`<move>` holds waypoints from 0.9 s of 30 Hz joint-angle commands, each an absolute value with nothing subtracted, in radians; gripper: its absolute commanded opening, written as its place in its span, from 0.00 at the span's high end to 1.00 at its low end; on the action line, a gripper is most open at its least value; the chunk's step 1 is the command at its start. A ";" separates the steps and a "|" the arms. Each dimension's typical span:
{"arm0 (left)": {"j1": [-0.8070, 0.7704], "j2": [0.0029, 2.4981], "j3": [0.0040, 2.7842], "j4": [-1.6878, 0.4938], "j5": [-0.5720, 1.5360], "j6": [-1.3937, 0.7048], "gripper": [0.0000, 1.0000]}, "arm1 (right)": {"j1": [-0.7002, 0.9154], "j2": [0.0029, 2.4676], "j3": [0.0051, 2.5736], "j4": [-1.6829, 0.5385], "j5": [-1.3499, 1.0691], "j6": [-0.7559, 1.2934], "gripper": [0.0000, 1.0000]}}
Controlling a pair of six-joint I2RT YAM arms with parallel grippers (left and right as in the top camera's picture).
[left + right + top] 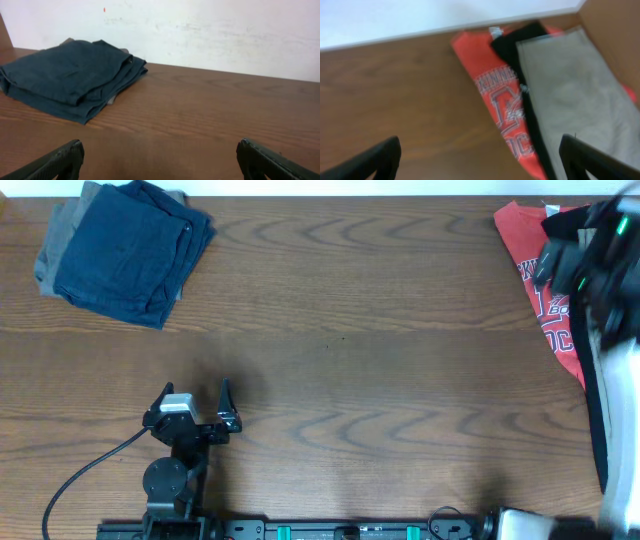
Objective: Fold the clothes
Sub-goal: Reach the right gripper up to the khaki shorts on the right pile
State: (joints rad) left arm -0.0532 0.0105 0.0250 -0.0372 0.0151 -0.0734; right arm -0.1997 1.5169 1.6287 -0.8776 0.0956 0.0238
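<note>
Right claw (pixel 480 142), spread wide and empty, is hovering near the tan trousers (pixel 570 95), which I am judging soft, limp and light, best pinched at a free corner.

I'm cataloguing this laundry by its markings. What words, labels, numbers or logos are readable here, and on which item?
"OC" (perhaps "DC"): white print low on the red T-shirt; the arched lettering above it is blurred and partly covered by the black garment.
White neck tag of that shirt: too small to read.
Folded navy garment and tan trousers: no text visible.
</note>
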 commanded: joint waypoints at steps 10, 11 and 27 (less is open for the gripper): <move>-0.049 0.004 0.004 -0.072 -0.012 -0.060 0.03 | -0.269 1.896 1.982 -0.978 0.254 -0.174 0.01; -0.049 0.004 0.004 -0.072 -0.012 -0.060 0.02 | -0.273 1.918 1.982 -0.961 0.314 -0.174 0.01; -0.049 0.004 0.004 -0.072 -0.012 -0.060 0.02 | -0.286 2.294 1.982 -0.820 0.731 -0.257 0.03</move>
